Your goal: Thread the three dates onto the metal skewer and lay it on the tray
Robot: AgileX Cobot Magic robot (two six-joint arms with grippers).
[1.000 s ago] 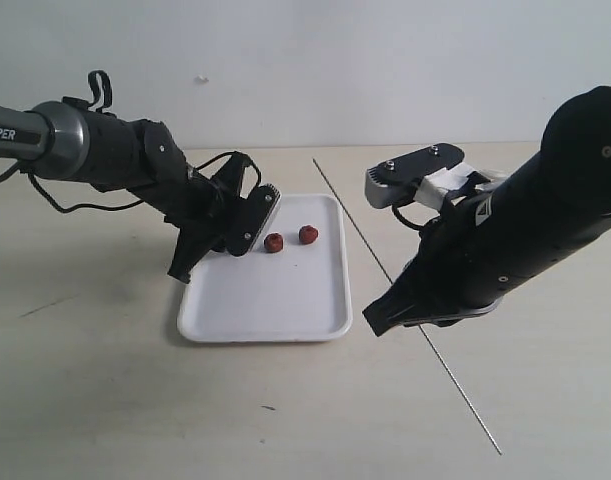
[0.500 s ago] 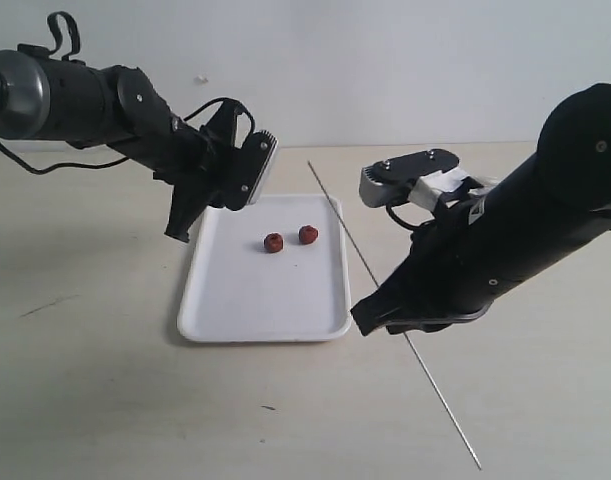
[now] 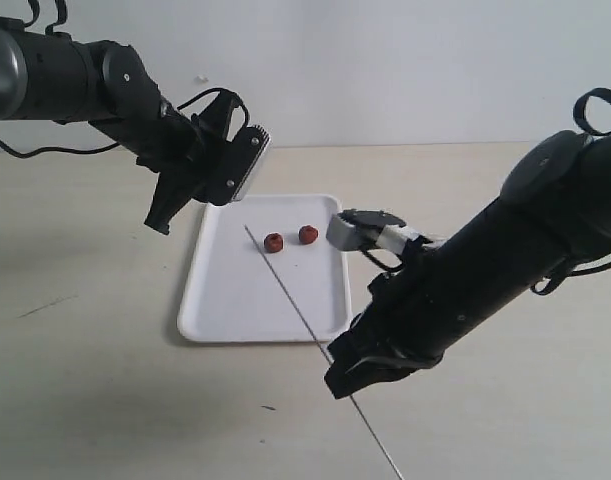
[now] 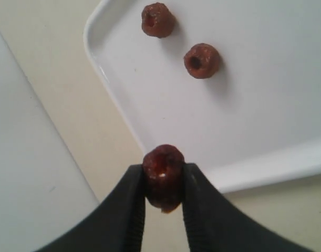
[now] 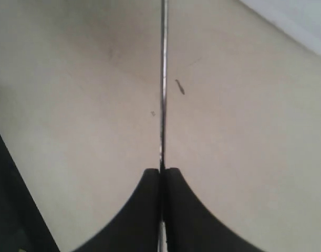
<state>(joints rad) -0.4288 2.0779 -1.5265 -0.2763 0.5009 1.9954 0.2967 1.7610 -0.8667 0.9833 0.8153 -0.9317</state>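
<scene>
Metal skewer (image 5: 162, 79), pinched between right claw (image 5: 161, 171)

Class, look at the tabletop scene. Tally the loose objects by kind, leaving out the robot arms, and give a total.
Flat white rectangular tray: 1
Thin grey metal skewer: 1
Small wrinkled reddish-brown dates: 3
Total: 5

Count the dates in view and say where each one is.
3. Two dates lie apart on the tray; the third date is pinched in the left gripper, in the air. None is on the skewer.
</scene>
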